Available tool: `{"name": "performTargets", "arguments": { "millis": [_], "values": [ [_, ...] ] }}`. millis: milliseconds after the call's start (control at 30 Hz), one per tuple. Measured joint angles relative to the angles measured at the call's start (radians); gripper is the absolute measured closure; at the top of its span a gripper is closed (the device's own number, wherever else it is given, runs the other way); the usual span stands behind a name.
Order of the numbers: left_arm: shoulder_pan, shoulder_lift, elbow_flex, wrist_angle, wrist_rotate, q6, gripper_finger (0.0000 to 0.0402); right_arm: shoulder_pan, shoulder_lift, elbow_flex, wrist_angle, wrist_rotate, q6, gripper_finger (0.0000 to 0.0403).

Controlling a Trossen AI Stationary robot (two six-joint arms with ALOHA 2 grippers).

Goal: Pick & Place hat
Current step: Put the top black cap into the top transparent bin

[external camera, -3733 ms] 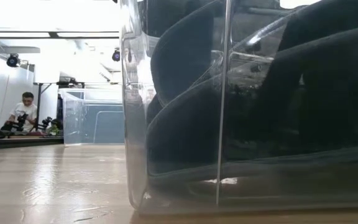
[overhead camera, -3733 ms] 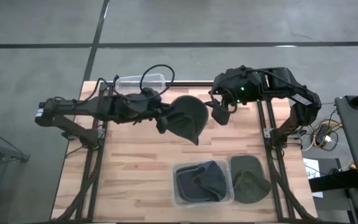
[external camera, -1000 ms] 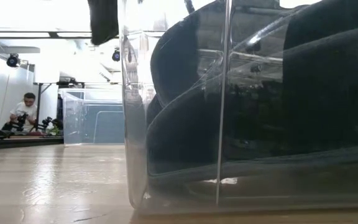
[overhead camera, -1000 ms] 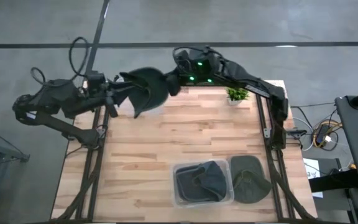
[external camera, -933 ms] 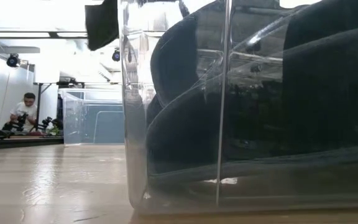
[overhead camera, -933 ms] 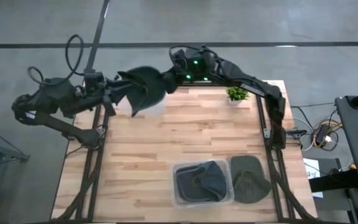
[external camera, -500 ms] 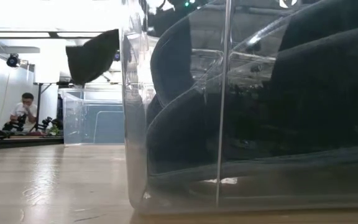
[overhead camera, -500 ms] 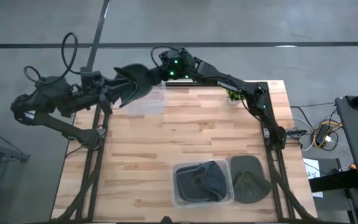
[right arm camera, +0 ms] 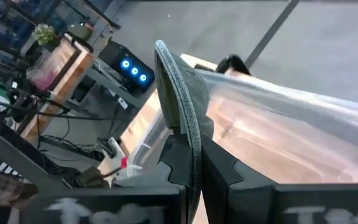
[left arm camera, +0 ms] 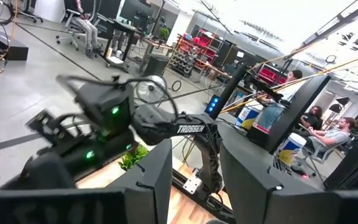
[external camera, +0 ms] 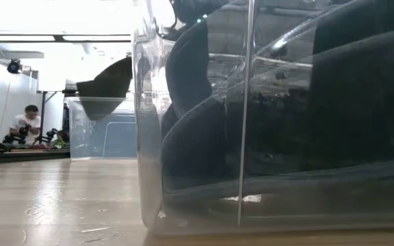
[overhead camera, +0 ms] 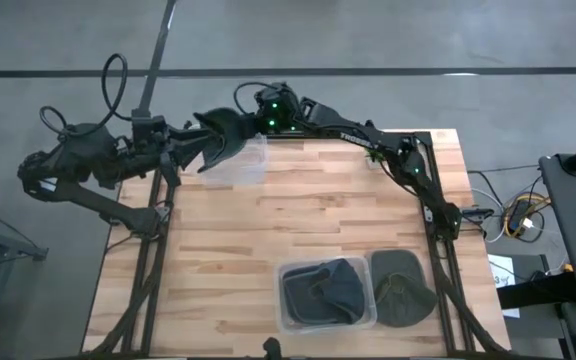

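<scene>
Right hand [right arm camera: 194,168] pinches the hat [overhead camera: 223,138] brim over the far bin [overhead camera: 240,166]; left hand [overhead camera: 175,150] is at its other side, fingers part open, not gripping it.

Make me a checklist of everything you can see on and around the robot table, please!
Surface: wooden table, bare in the middle.
Job's things: dark hat held over the empty clear bin at the far left corner; a second clear bin near the front holds dark hats; an olive hat lies beside it.
Clutter: small green plant, mostly hidden by the right arm.
Grippers: right gripper shut on the hat's brim; left gripper at the hat's other side, not gripping it.
Cables: black loops by the left arm; wires right of the table.
Surroundings: grey floor; seated people in the room beyond.
</scene>
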Motion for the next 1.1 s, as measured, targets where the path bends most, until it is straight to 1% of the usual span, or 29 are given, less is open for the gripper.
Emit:
{"name": "performTargets", "arguments": {
  "millis": [333,433,500,867,967,1100],
  "values": [
    [0.0,0.0,0.0,-0.002,0.005,0.001,0.0274,-0.008,0.051,-0.001,0.012,-0.018,0.041,0.039],
    [0.001,0.0,-0.002,-0.002,0.007,0.001,0.0274,-0.013,0.072,-0.001,0.012,-0.059,0.07,0.039],
    [0.001,0.0,-0.002,-0.003,0.007,0.002,0.0274,-0.015,0.085,-0.001,0.01,-0.069,0.078,0.039],
    [0.001,0.0,-0.002,-0.004,0.006,0.014,0.0274,-0.019,0.107,-0.001,-0.017,-0.057,0.097,0.0388],
    [0.001,0.0,-0.002,-0.004,0.007,0.014,0.0274,-0.021,0.107,-0.001,-0.064,-0.052,0.097,0.0369],
    [0.001,0.0,-0.002,-0.004,0.007,0.02,0.0274,-0.022,0.107,-0.001,-0.114,-0.05,0.097,0.0317]
  ]
}}
